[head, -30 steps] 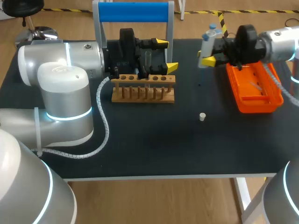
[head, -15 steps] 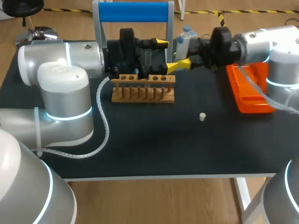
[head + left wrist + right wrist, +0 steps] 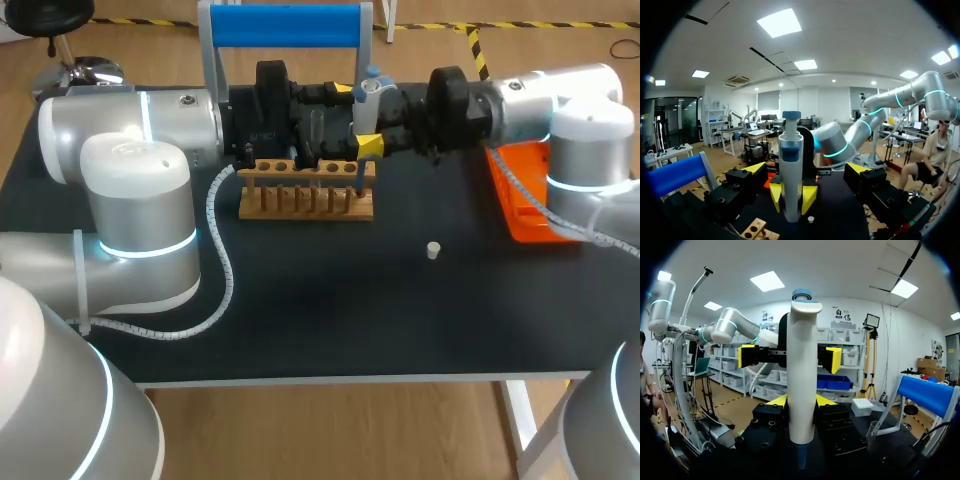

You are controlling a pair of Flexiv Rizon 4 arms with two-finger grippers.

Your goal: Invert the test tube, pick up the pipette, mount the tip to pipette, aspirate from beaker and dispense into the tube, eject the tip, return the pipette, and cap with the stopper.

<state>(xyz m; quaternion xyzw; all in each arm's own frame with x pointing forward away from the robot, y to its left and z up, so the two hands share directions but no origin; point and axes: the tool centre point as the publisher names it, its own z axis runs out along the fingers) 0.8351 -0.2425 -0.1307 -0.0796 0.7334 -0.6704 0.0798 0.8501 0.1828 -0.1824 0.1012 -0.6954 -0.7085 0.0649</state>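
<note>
Black desk [image 3: 300, 310]: nearest lies a small white stopper [image 3: 433, 250], then a wooden test-tube rack [image 3: 306, 192]. Above its right end the right claw [image 3: 799, 402] clenches an upright white blue-tipped pipette [image 3: 801, 365], between the fingers of the released left claw [image 3: 806, 168].

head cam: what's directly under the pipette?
The right end of the wooden rack. The pipette, clamped in the right gripper, points its lower end down at it. No test tube stands there.
</note>
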